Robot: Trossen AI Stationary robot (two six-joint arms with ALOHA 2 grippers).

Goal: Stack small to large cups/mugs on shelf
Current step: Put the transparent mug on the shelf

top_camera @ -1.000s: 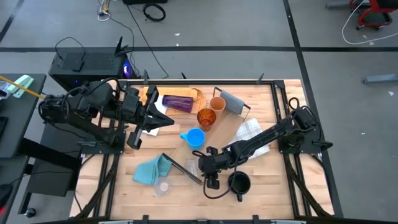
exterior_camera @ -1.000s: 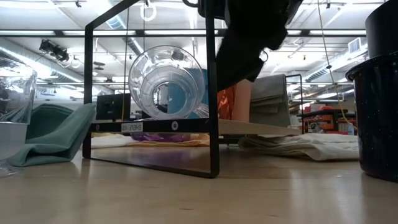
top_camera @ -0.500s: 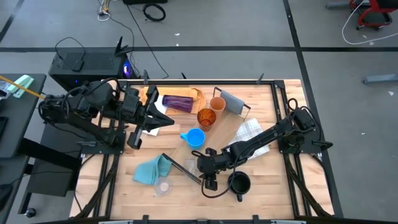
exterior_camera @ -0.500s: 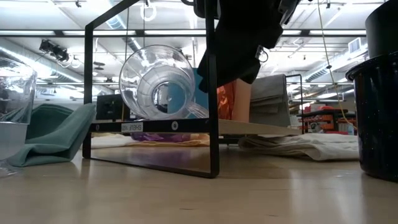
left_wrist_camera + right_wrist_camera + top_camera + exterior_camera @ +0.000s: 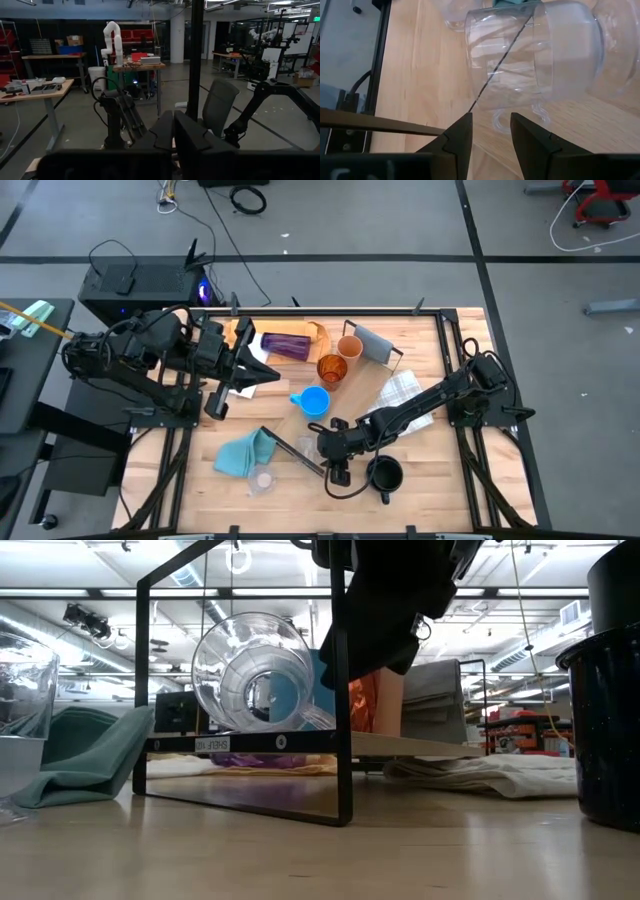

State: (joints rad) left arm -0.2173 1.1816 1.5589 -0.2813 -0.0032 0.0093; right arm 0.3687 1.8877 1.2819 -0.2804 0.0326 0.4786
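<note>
A clear mug (image 5: pixel 535 55) lies on its side at the near end of the shelf (image 5: pixel 250 743), mouth toward the low camera (image 5: pixel 255 670). My right gripper (image 5: pixel 491 132) is open just above it (image 5: pixel 322 450), fingers on either side of the mug's handle (image 5: pixel 517 119). A dark mug (image 5: pixel 385 473) stands beside it. A light blue mug (image 5: pixel 315 401), amber cup (image 5: pixel 331 368), tan cup (image 5: pixel 349 346) and purple tumbler (image 5: pixel 285 345) sit farther back. A second clear cup (image 5: pixel 262 478) stands near the front. My left gripper (image 5: pixel 173 131) is shut at the table's left (image 5: pixel 245 372). My right gripper comes at the clear mug from above, slanting toward the table's left. Its open fingers stand beside the handle (image 5: pixel 517 119). I cannot tell whether they touch it.
A teal cloth (image 5: pixel 243 453) lies left of the shelf's black end frame (image 5: pixel 343 700). A white checked cloth (image 5: pixel 405 395) lies under my right arm. A grey cloth hangs over the shelf's far end frame.
My right gripper has edged toward the table's left. The clear mug has rolled a little the same way on the shelf. Both have kept still for the last half second.
</note>
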